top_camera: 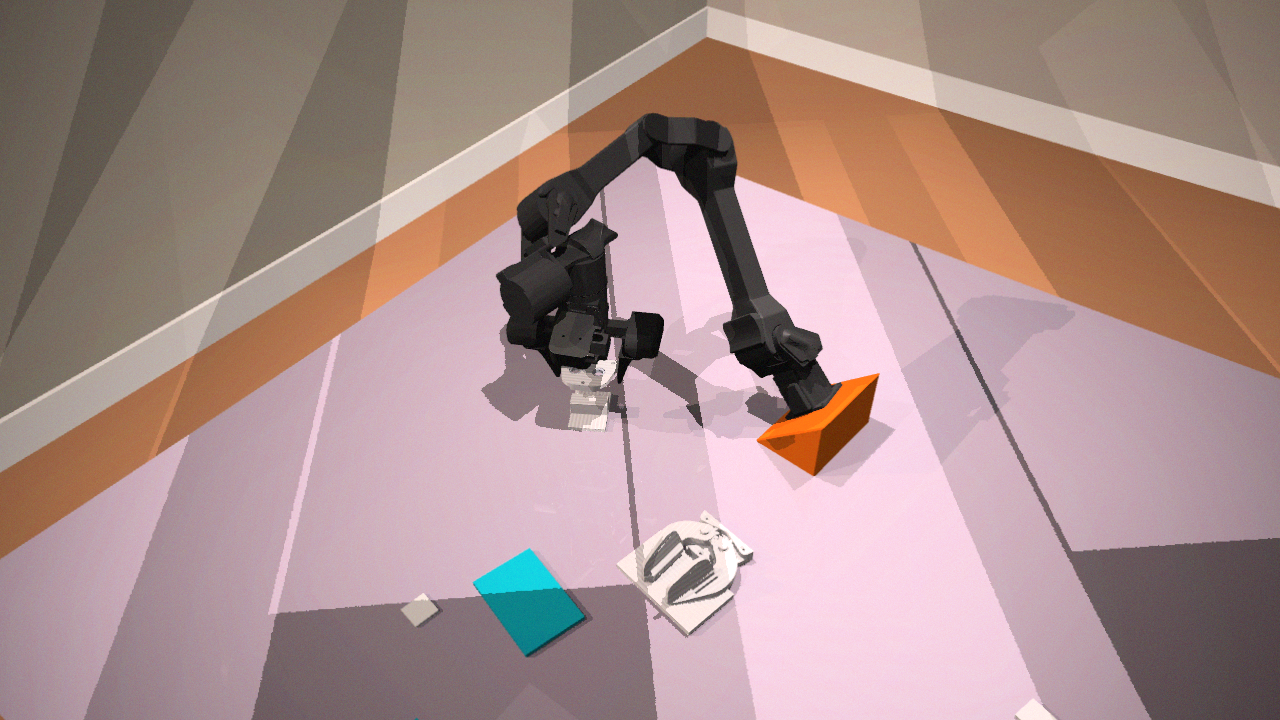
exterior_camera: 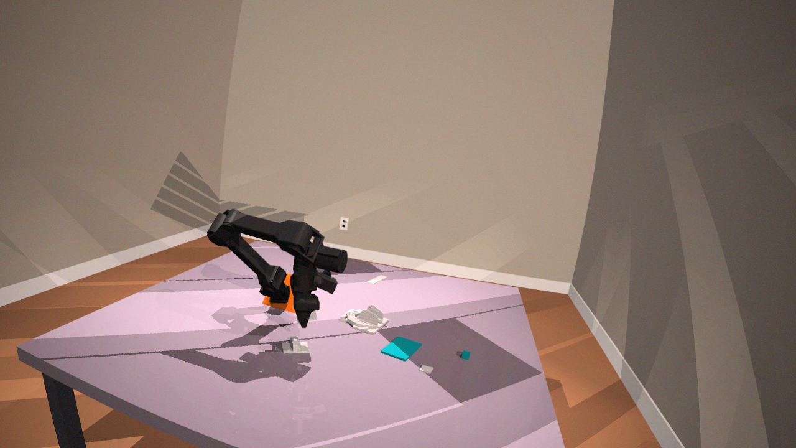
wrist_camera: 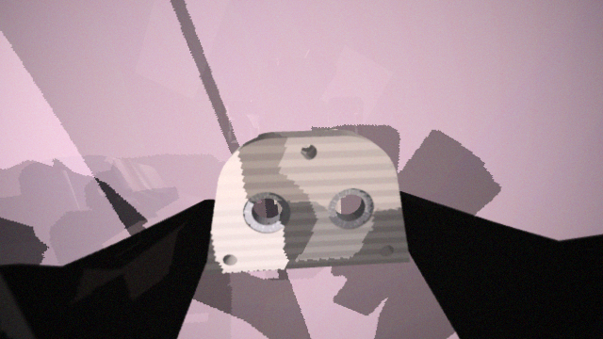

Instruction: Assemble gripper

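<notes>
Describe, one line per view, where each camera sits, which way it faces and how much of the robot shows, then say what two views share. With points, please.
Top: high up, looking steeply down at the pink table; the whole black arm shows, on its orange wedge-shaped base [top_camera: 845,428] [exterior_camera: 288,303].
Exterior: off to one side, facing across the table towards the walls; arm and part of the base show.
Wrist: on the arm, looking along the tool [top_camera: 588,367] [exterior_camera: 303,325] [wrist_camera: 304,204]; only its two black fingers show, gripping a pale plate with two round holes [wrist_camera: 306,174].
Top and exterior share the flat turquoise rectangle [top_camera: 529,601] [exterior_camera: 401,348].

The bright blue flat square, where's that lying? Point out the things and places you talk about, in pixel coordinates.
In the top view, the blue square [top_camera: 529,601] [exterior_camera: 401,348] lies between the small pale tile [top_camera: 419,609] [exterior_camera: 426,368] and the white assembly [top_camera: 684,573] [exterior_camera: 364,320].
</notes>
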You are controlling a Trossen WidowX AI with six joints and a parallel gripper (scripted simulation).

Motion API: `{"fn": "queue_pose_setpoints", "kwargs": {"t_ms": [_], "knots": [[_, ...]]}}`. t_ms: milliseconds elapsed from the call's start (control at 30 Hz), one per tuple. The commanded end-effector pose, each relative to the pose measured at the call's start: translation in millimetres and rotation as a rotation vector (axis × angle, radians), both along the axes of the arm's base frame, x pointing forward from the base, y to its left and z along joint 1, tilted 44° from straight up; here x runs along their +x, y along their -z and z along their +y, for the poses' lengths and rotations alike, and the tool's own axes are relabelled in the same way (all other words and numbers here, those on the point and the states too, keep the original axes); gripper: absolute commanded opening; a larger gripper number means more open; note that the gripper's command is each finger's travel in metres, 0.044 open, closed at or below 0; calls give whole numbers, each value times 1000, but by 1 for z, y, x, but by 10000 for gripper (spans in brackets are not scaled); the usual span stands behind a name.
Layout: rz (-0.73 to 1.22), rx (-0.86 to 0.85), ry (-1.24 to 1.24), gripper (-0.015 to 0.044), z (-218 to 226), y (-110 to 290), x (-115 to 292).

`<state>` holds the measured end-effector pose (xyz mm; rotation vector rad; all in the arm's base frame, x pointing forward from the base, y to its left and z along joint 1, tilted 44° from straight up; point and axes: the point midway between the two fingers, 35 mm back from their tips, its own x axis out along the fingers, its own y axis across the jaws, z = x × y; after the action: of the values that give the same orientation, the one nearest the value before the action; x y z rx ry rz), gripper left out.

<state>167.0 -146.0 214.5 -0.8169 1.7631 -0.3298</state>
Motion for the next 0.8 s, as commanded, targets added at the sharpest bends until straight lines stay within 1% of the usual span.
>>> {"fn": "queue_pose_setpoints", "kwargs": {"t_ms": [0,767], "knots": [[-20,6,20,351,5,7,10],[-148,8,154,351,42,52,57]]}}
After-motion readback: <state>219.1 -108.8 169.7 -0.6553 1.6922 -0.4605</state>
